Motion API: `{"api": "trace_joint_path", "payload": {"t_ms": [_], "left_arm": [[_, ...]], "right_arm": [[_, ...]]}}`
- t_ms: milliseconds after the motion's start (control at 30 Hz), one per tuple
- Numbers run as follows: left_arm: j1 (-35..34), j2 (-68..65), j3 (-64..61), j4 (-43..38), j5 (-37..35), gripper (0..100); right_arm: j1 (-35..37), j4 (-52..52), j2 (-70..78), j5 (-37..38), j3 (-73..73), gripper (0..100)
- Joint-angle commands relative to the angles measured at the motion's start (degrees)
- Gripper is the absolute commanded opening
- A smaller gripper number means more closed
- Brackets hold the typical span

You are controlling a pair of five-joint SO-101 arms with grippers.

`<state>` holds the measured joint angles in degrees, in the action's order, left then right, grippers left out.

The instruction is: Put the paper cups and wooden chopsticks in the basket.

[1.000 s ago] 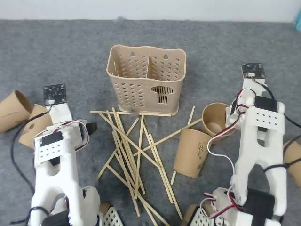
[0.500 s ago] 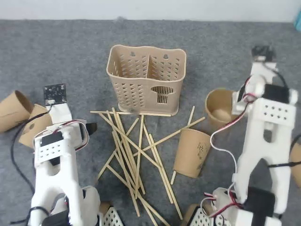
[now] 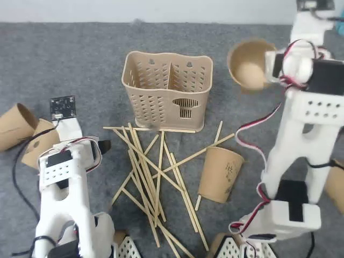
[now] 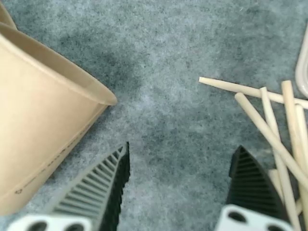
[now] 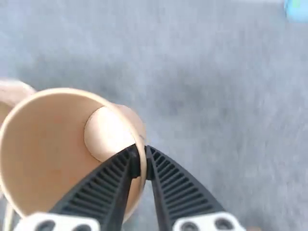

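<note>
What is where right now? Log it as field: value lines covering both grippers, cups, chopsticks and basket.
right gripper: shut on the held cup's rim
held cup: right of the basket, mouth towards the high camera
left gripper: open, over the carpet
basket: upright, two compartments, nothing seen inside
chopsticks: scattered on the carpet in front of the basket
loose cup: right of the chopsticks
left cups: two at the far left
</note>
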<state>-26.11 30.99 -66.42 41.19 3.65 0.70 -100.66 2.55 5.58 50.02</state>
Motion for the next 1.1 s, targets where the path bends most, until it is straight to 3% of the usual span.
{"api": "trace_joint_path", "payload": {"t_ms": [0,133,300,967,1067], "left_arm": [[0.35,1.67,0.4,-1.32,0.62,32],[0.35,1.67,0.4,-1.41,0.62,32],[0.35,1.67,0.48,-1.41,0.62,32],[0.35,1.67,0.31,-2.37,0.62,32],[0.35,1.67,0.31,-2.37,0.62,32]], "right_arm": [[6.29,-2.07,-0.84,-1.49,10.11,0.7],[13.93,-2.07,-0.57,-1.49,16.35,0.7],[19.74,-0.22,-0.48,-1.41,11.08,0.7],[20.0,13.41,-0.48,2.64,-13.98,0.9],[20.0,13.05,-0.48,2.64,-14.77,5.6]]}}
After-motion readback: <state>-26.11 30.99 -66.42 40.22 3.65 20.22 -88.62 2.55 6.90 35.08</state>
